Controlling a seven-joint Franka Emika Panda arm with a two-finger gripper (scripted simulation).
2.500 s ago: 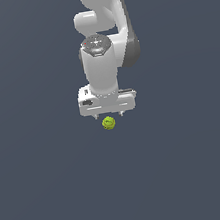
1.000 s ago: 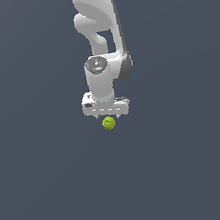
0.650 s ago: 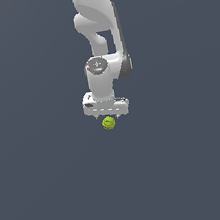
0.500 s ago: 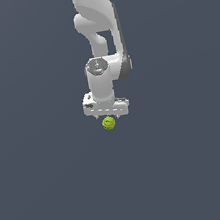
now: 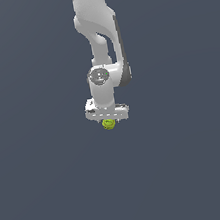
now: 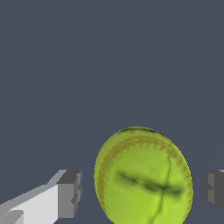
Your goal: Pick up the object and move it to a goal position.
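- under my arm, only a flat, plain slate-grey surface [image 5: 193, 169] fills both views; no walls or edges show.
- the ball [image 5: 108, 124] sits directly beneath the gripper [image 5: 108, 121].
- on the wrist view, the fingers [image 6: 70, 194] stand apart, each clear of the ball.

Only the ball [image 6: 143, 177] sits between the end effector [image 6: 142, 192] fingers [image 6: 70, 194], with a gap on each side. Open grey space seems to surround the arm [image 5: 101, 37] everywhere else.

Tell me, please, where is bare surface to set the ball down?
The grey surface is bare all around the small yellow-green ball. Only the spot under the white gripper is crowded; its fingers flank the ball with gaps.
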